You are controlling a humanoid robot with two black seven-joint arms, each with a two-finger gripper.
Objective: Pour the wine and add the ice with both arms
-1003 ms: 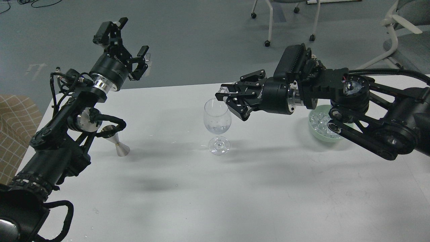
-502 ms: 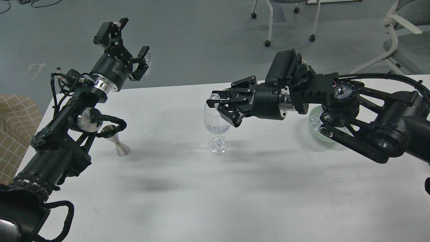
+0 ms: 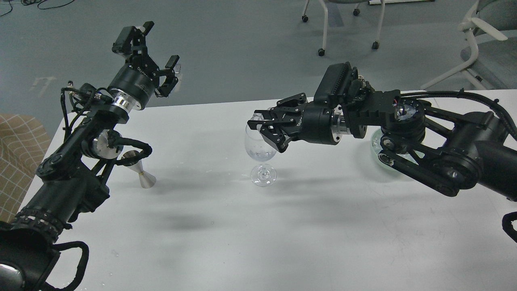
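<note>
Clear stemmed wine glass (image 3: 261, 151), mid-table: holding a trace of colourless wine (image 3: 260, 154). Right gripper (image 3: 258, 123) is pinching a clear ice cube (image 3: 256, 117) above its rim. Right of it, pale-green bowl (image 3: 377, 150) is holding ice. Left gripper (image 3: 150, 50), far left, is gaping empty.

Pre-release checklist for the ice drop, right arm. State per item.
1. Right gripper over wine glass rim: ok, fingertips sit at the rim's top.
2. Ice cube held at fingertips: ok, clear chunk visible.
3. Glass upright on table: ok.
4. Wine already in the glass: ok, shallow clear liquid shows.
5. Left gripper clear of glass: ok, raised far left, open.
6. Cube centred over the glass: cannot tell from one view.
</note>
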